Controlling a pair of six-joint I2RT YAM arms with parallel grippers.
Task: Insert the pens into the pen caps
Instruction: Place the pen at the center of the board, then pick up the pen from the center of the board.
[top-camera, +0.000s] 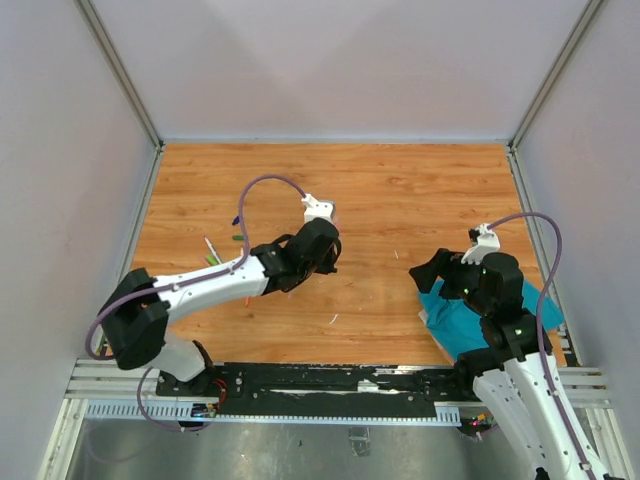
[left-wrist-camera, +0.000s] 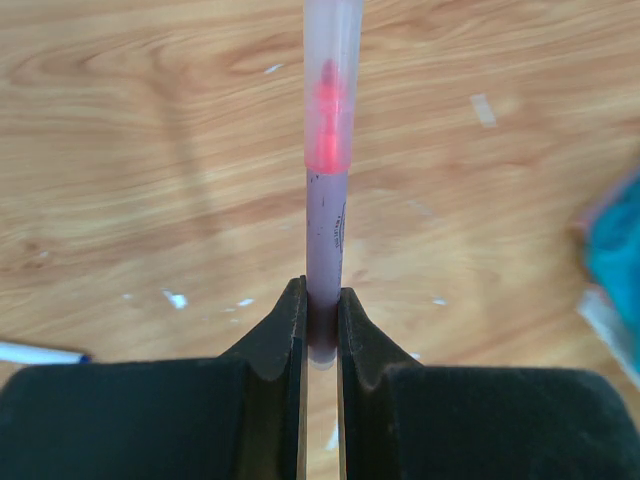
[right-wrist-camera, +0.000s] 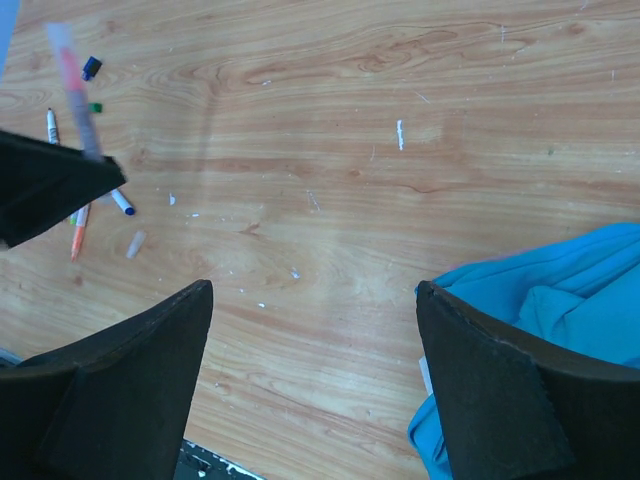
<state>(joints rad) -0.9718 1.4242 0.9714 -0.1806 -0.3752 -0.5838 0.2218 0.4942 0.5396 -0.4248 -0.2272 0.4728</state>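
- Right pincer (right-wrist-camera: 315, 290) hangs wide and empty over the table (right-wrist-camera: 400, 200), just beside the teal cloth (right-wrist-camera: 560, 290). If it comes in off-line, it could knock the held pen askew.
- Left pincer (left-wrist-camera: 322, 300) is narrow, clamped on only the tail end of the pink pen (left-wrist-camera: 326, 230). With so short a bite, a sideways push may pivot the pen or slip it.
- The pen's long axis runs straight out from the fingers, above the table. Its tip points away inside a translucent cap (left-wrist-camera: 332, 60); whether the cap is fully seated I cannot tell.
- Loose pens (right-wrist-camera: 80, 225) lie on the table farther off, well apart from both pincers.
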